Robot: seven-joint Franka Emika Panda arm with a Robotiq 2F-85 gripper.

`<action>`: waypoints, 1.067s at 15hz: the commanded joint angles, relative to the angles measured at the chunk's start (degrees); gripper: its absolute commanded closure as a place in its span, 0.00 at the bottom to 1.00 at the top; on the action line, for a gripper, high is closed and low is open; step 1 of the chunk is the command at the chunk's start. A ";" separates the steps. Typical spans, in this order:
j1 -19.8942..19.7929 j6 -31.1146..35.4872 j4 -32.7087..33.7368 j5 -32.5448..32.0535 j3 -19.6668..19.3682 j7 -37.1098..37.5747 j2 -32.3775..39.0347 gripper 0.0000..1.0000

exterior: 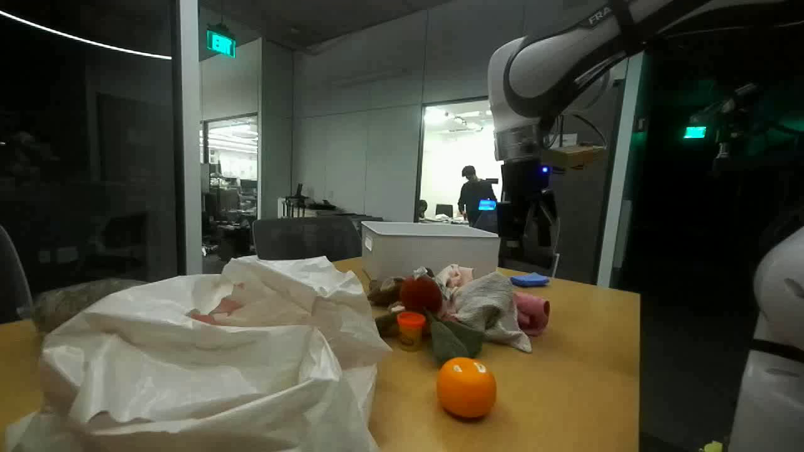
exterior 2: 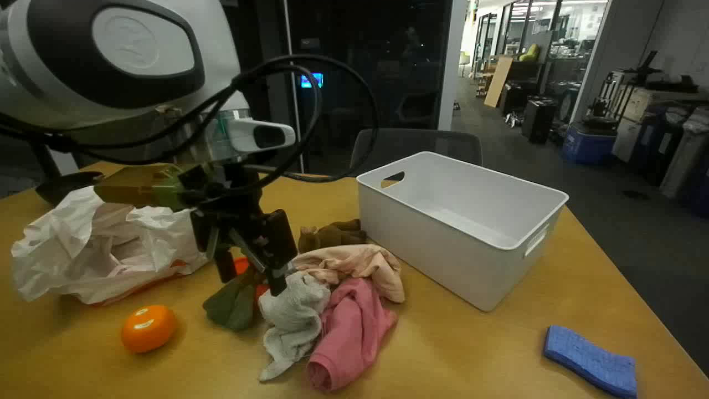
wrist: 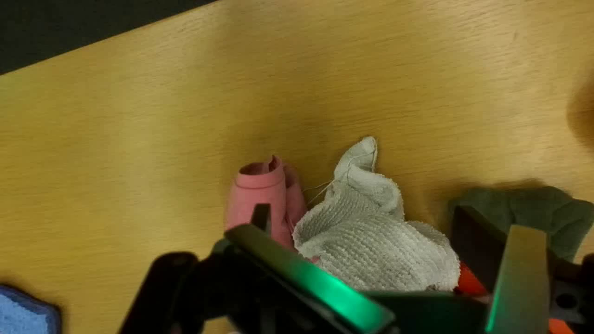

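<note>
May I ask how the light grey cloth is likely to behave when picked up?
The light grey cloth will probably hang limp, since it lies in loose folds. Its fuzzy, ribbed surface should resist slipping. It may tug the pink cloth it seems to touch.

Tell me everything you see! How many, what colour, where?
Table: 1, tan, centre
Bin: 1, white, on table
Cloths: 4, green, whitish, pink, peach, piled near bin
Plush-looking thing: 1, brown, beside bin
Round thing: 1, red, among cloths
Lidded tub: 1, orange, by cloths
Plastic bag: 1, white, on table
Round fruit: 1, orange, near bag
Sponge: 1, blue, near table edge
Chairs: at least 2, grey, by table
Standing person: 1, dark clothes, background
Robot arm: 1, white/black, over table
Gripper: 1, black, open, above cloths
</note>
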 commanded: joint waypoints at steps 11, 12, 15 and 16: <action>1.78 0.80 -0.10 0.02 -0.61 0.29 0.91 0.00; 2.31 1.14 -0.15 0.57 -0.93 -0.37 2.05 0.00; 2.74 6.61 -1.08 -0.80 -0.98 -0.65 4.69 0.00; 2.55 9.72 -1.42 -2.13 -0.73 -0.53 5.90 0.00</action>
